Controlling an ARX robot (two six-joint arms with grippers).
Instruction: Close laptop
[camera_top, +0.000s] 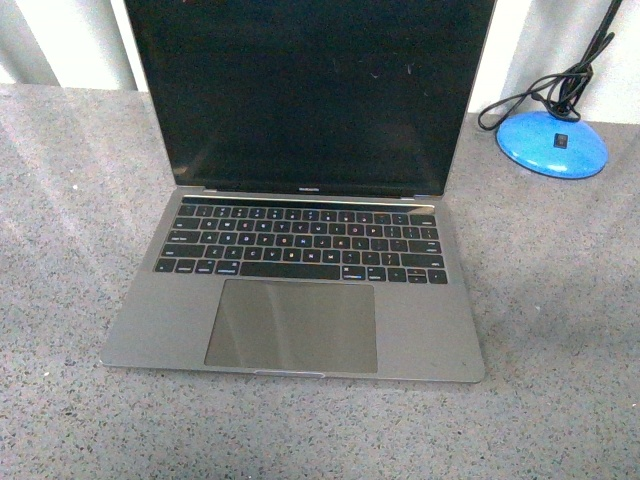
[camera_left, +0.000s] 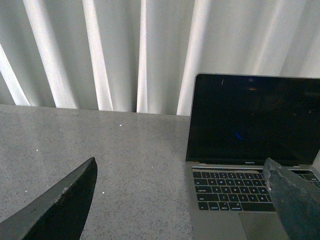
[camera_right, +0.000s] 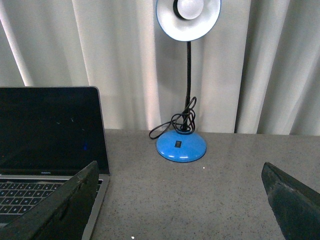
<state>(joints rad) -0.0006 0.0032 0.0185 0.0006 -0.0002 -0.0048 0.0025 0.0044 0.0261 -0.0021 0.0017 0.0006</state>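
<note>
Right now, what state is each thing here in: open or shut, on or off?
Laptop: open, lid upright, screen dark.
Desk lamp: standing upright; cannot tell whether it is lit.
Lamp cord: looped loosely at the foot of the neck.
Left tool: open, holding nothing.
Right tool: open, holding nothing.

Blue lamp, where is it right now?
In the front view the blue lamp stands on the grey table at the back right, just right of the open laptop.
</note>
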